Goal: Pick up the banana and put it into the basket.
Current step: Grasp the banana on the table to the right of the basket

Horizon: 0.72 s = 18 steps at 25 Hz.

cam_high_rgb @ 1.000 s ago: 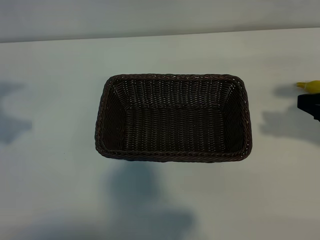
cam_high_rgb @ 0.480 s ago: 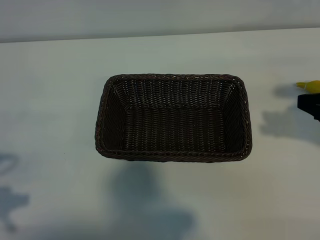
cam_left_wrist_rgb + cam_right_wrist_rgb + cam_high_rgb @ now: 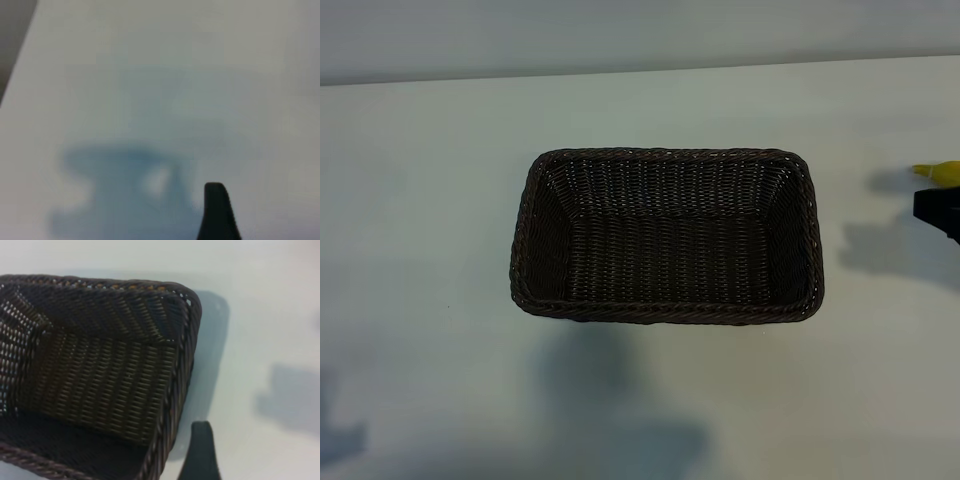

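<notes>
The basket (image 3: pixel 667 235) sits at the middle of the table (image 3: pixel 420 200). The banana (image 3: pixel 940 172) lies well apart to its right, at the frame's edge, just behind the right gripper (image 3: pixel 940 212).

The table (image 3: pixel 430 180) is big, white and flat. It fills almost all of the outside view. Behind the table's far edge there is a plain grey wall (image 3: pixel 620 30). Soft grey shadows lie on the table near its front edge and by its right side. In the left wrist view, a dark strip shows past one table corner
</notes>
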Available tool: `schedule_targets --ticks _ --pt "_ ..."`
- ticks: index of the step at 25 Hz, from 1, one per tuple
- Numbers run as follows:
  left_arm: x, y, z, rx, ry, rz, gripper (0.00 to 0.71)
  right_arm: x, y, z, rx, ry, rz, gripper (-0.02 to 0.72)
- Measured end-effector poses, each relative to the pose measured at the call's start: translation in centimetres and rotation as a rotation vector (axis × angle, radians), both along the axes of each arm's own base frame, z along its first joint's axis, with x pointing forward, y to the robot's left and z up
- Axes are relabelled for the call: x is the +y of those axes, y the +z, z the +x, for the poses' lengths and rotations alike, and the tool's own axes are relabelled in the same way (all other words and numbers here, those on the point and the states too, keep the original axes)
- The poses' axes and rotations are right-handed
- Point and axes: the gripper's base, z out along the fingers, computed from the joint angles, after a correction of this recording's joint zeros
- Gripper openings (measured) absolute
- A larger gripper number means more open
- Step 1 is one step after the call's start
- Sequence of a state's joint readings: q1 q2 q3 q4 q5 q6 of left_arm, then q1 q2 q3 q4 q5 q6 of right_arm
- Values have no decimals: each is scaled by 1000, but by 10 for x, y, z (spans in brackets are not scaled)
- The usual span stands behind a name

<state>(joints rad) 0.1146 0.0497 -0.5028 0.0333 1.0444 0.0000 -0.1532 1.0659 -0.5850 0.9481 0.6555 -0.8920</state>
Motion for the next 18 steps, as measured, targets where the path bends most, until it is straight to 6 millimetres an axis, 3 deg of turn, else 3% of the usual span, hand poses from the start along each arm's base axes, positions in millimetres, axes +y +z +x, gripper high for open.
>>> schedule_targets --ticks 8,18 --pt "-1 -1 -8 -53 -2 3 510 -5 -6 7 45 -53 -19 584" --pt "-1 -1 -8 -52 -2 3 510 -35 -11 75 227 -154 -202 584"
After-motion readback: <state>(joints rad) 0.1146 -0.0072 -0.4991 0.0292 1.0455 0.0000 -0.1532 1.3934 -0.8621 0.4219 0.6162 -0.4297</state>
